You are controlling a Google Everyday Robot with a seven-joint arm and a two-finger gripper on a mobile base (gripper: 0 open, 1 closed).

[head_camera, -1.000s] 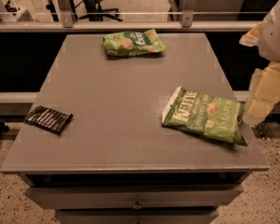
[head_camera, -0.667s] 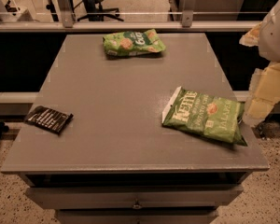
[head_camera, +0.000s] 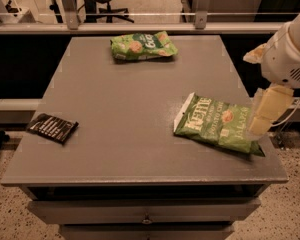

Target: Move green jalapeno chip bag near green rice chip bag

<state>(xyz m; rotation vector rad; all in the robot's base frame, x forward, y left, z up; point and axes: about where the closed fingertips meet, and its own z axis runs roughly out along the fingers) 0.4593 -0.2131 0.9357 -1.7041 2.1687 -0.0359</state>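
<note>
At the right edge, the pincer [head_camera: 259, 125] is held just beside the green jalapeno chip bag [head_camera: 217, 124]; it is wide open. The bag likely must be grabbed next, then carried to the green rice chip bag [head_camera: 142, 45] at the top middle.

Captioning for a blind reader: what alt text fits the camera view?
A robot gripper hangs at the right end of a jalapeno bag on a grey table. The rice bag lies at the far edge, a dark packet near left.
</note>
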